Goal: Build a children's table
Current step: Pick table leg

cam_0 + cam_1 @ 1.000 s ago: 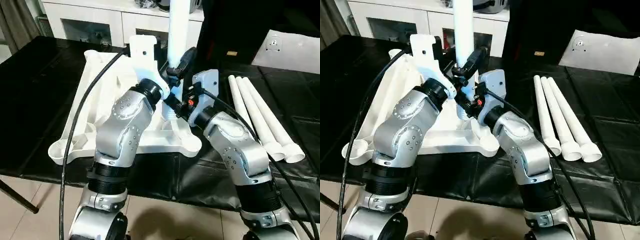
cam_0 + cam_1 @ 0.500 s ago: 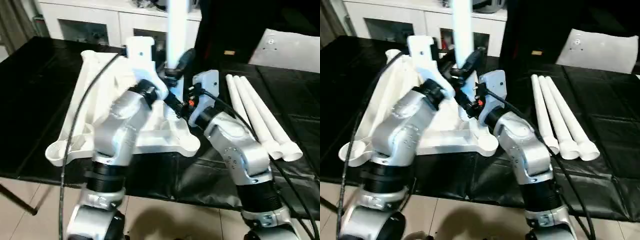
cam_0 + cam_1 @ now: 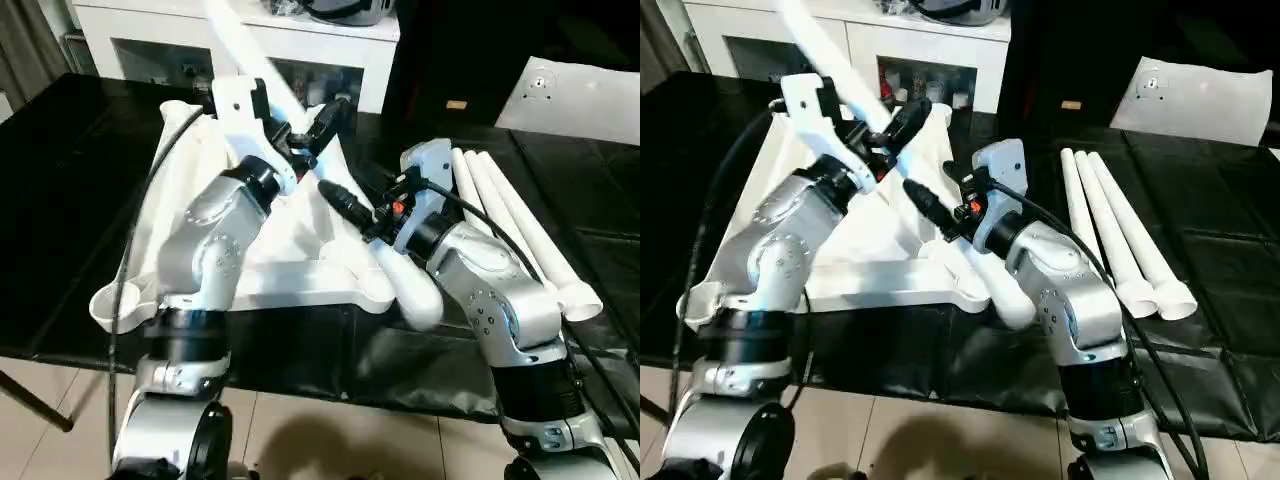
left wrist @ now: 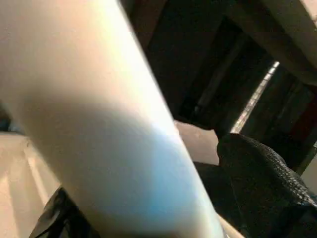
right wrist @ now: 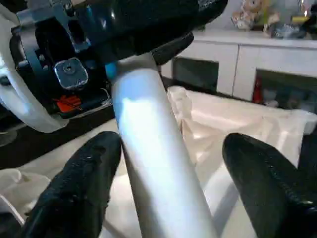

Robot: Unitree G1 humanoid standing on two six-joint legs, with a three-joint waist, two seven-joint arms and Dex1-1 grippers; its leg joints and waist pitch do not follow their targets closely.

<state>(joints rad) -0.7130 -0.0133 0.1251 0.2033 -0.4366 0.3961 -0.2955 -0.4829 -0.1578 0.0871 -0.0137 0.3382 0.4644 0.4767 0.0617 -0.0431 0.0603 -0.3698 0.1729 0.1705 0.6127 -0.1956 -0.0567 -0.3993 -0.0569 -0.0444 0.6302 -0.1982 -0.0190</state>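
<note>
The left gripper [image 3: 300,135] clamps a tilted leg [image 3: 245,48] above the upturned tabletop [image 3: 190,190]; the right gripper [image 5: 168,183] straddles it, fingers apart. Three legs [image 3: 520,230] lie beside; none looks seated yet.

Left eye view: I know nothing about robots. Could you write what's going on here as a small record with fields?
Tabletop: upside down on the black-covered table
Held leg: steeply tilted over the tabletop, wide end low by its near right corner, not seated in a socket
Left gripper: clamped on the held leg
Right gripper: open, one finger on each side of that leg
Spare legs: three, lying side by side to the robot's right
Background: white cabinets, flat white sheet
</note>
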